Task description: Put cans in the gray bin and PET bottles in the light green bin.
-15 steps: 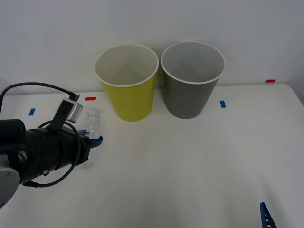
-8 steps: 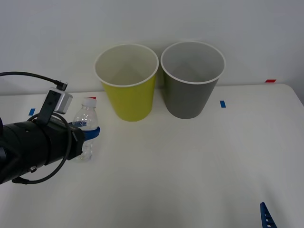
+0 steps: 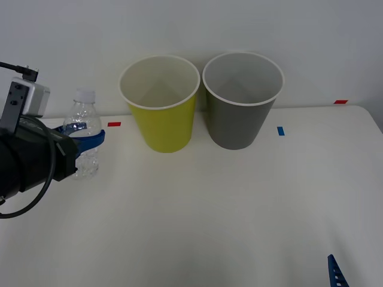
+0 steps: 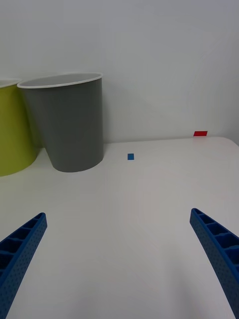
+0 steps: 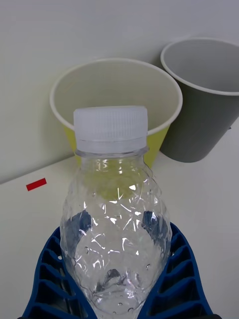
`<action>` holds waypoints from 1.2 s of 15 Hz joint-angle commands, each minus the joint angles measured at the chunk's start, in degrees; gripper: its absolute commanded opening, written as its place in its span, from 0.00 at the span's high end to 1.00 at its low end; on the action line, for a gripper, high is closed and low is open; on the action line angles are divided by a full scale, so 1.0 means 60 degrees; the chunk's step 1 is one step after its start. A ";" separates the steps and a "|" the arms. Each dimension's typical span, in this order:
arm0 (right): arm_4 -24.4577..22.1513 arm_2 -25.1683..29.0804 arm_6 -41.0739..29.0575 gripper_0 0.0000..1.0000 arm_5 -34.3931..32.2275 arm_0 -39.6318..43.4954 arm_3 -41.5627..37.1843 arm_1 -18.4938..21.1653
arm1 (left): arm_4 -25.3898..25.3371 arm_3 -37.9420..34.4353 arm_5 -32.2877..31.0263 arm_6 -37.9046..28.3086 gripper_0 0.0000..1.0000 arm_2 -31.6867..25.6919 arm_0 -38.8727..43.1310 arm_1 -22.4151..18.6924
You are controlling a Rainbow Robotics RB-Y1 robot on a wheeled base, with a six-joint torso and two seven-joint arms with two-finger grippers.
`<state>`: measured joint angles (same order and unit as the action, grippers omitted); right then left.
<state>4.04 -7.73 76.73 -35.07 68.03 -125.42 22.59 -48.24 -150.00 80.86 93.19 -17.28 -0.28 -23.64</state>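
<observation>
The clear PET bottle (image 3: 84,133) bears no label or readable writing. At the front view's left edge, the left gripper (image 3: 81,139) clasps it upright, left of the light green bin (image 3: 160,101). The right gripper (image 4: 119,259) hangs spread wide, holding nothing.

Lab setup, white table (image 3: 239,203), tape markers (image 3: 280,130)

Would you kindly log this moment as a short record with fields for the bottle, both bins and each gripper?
bottle: clear PET bottle, upright, capped, held off the table
left gripper: shut on the bottle, left of the green bin
green bin: upright, nothing visible inside
gray bin: upright, right of the green bin
right gripper: open, low over the table's right side
</observation>
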 commanded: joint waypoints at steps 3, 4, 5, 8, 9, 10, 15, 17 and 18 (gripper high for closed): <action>0.0000 0.0000 0.0000 0.00 0.0000 0.0000 0.0000 0.0000 | 0.0144 0.0000 -0.0103 0.0231 1.00 -0.0387 -0.1359 0.0176; 0.0000 0.0000 0.0000 0.00 0.0000 0.0000 0.0000 0.0000 | 0.0261 0.0000 -0.0103 0.0231 1.00 -0.0431 -0.1710 0.0220; 0.0000 0.0000 0.0000 0.00 0.0000 0.0000 0.0000 0.0000 | 0.0451 0.0068 -0.0103 0.0245 1.00 -0.0445 -0.2003 0.0308; 0.0000 0.0000 0.0000 0.00 0.0000 0.0000 0.0000 0.0000 | 0.1667 0.0258 -0.0146 0.0216 1.00 0.0038 -0.2912 0.0454; 0.0000 0.0000 0.0000 0.00 0.0000 0.0000 0.0000 0.0000 | 0.1975 0.0449 -0.0190 0.0201 1.00 0.0229 -0.3190 0.0542; 0.0000 0.0000 0.0000 0.00 0.0000 0.0000 0.0000 0.0000 | 0.2297 0.0786 -0.0498 0.0201 1.00 0.0522 -0.3468 0.0644; 0.0000 0.0000 0.0000 0.00 0.0000 0.0000 0.0000 0.0000 | 0.2898 0.2001 -0.1655 0.0231 1.00 0.1430 -0.4010 0.1274; 0.0000 0.0000 0.0000 0.00 0.0000 0.0000 0.0000 0.0000 | 0.3088 0.2500 -0.2183 0.0260 1.00 0.1781 -0.4230 0.1392; 0.0000 0.0000 0.0000 0.00 0.0000 0.0000 0.0000 0.0000 | 0.3337 0.2719 -0.2388 0.0275 1.00 0.1972 -0.4347 0.1421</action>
<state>4.04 -7.73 76.73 -35.07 68.03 -125.42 22.59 -29.49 -134.93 67.72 94.73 -6.53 -25.65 -15.37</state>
